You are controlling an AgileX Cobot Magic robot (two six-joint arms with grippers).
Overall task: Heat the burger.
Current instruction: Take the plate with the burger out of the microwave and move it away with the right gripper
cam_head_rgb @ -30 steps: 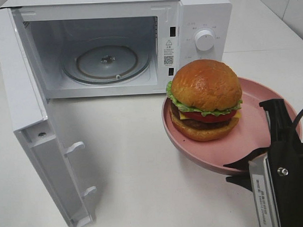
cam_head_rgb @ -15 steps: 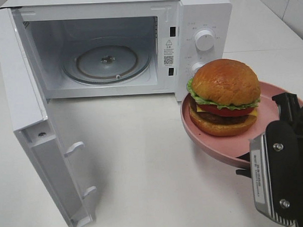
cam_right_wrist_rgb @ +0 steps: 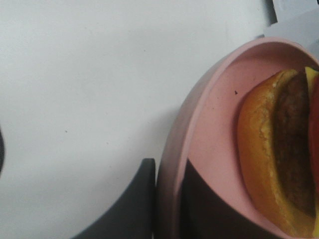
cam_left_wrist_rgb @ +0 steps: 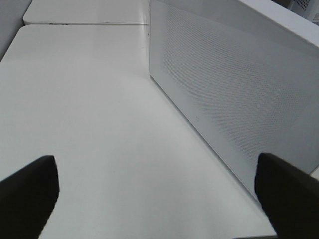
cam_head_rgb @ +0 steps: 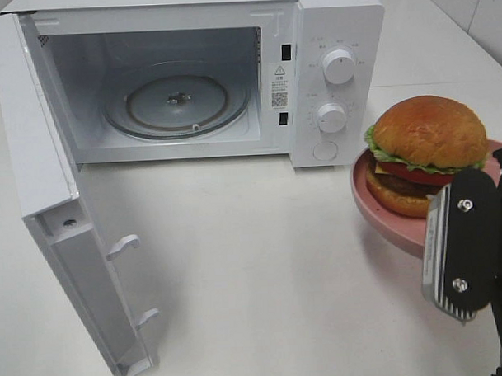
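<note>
The small round burger [cam_head_rgb: 428,153], with its domed orange-brown bun, green lettuce and red tomato layer, sits on a flat round pink plate [cam_head_rgb: 382,215] at the right of the white table [cam_head_rgb: 254,262], beside the control panel of the white microwave oven [cam_head_rgb: 332,37] and not yet inside it. The right claw [cam_right_wrist_rgb: 167,199] is pressed together on the plate's rim, one dark finger under the edge and one above, so the food is carried by its dish and the bun is never squeezed. The microwave's white door [cam_head_rgb: 67,244] stands swung wide, leaving the glass turntable [cam_head_rgb: 178,104] clear to receive the plate. The left claw [cam_left_wrist_rgb: 154,191] is spread wide and holds nothing, hanging over bare table near the perforated door panel, probably waiting to shut the door.
</note>
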